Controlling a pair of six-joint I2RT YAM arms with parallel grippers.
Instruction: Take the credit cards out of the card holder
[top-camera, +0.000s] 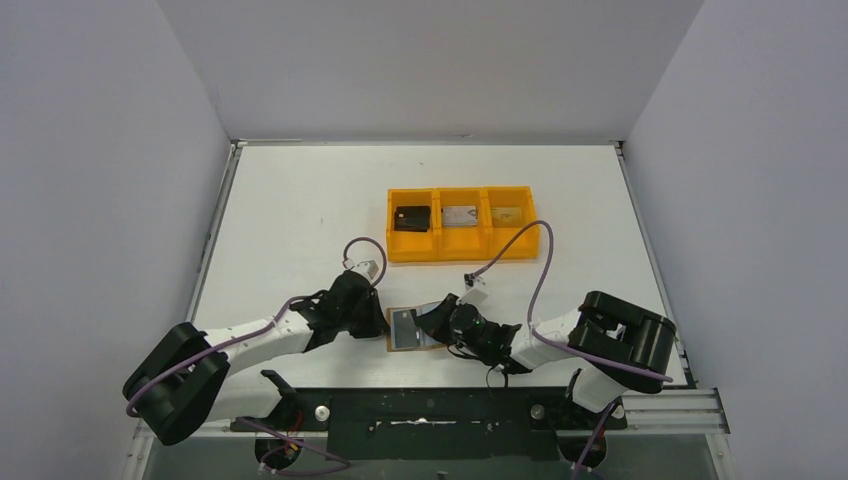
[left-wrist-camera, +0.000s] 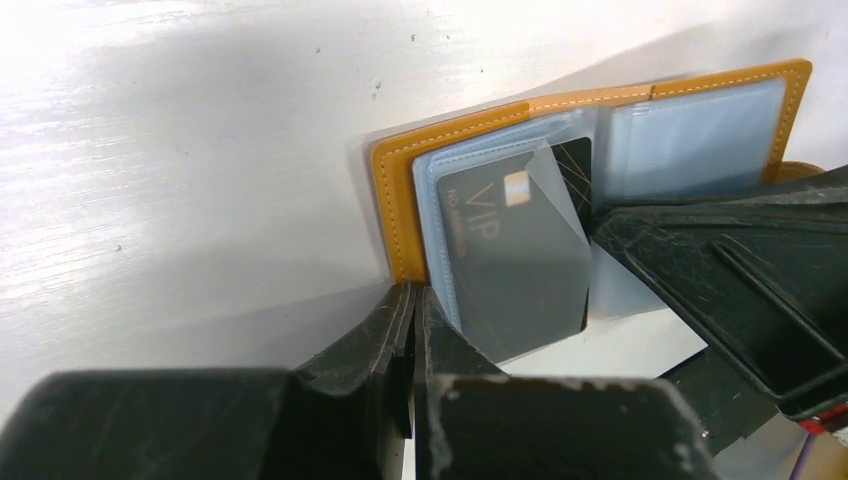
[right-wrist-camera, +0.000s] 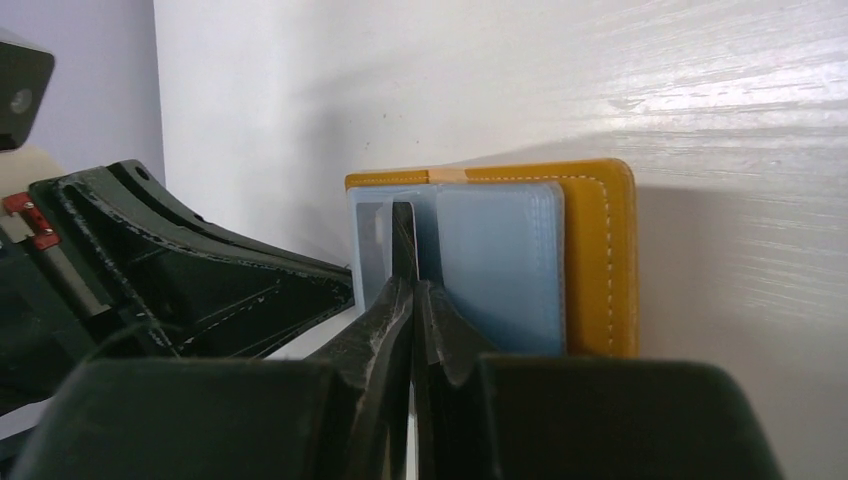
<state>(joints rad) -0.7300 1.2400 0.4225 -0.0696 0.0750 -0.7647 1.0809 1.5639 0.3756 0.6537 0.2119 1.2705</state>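
Wallet (top-camera: 410, 332) open on table (top-camera: 300, 220) btwn both arms, dark VIP card (left-wrist-camera: 510, 260) in its clear sleeve. Left gripper (left-wrist-camera: 412, 295) pressed together at wallet's corner, right gripper (right-wrist-camera: 412, 285) pressed together at its middle, grip unclear

card holder (left-wrist-camera: 396, 215) open, dk card (left-wrist-camera: 500, 270) inside

I work on a white table (top-camera: 300, 220). An orange tray (top-camera: 460, 250) lies near its middle. The tan card holder (top-camera: 403, 330) lies open by its near edge.
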